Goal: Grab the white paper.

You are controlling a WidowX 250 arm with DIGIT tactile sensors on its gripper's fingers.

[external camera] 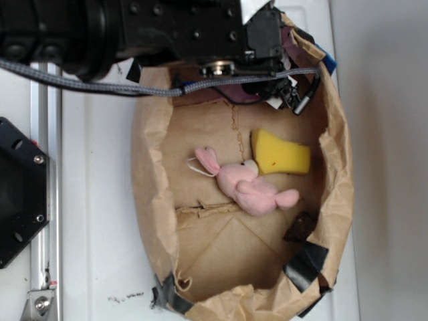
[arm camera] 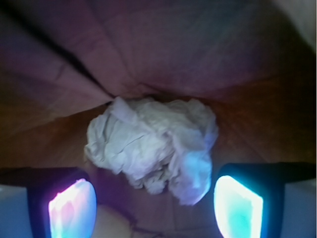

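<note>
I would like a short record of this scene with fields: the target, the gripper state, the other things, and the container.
target: white paper, a crumpled wad seen in the wrist view, lying against the brown paper wall; hidden under the arm in the exterior view
gripper: gripper open, fingers on each side of the wad, not touching it
other things: pink plush bunny touching the yellow sponge
container: brown paper tub, taped at its corners

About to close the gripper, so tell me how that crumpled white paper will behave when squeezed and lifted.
The white paper is a loosely crumpled wad, so it will probably compress between the open fingers rather than resist. It looks light for its size. Its irregular, creased surface should grip well and seems unlikely to roll away.
</note>
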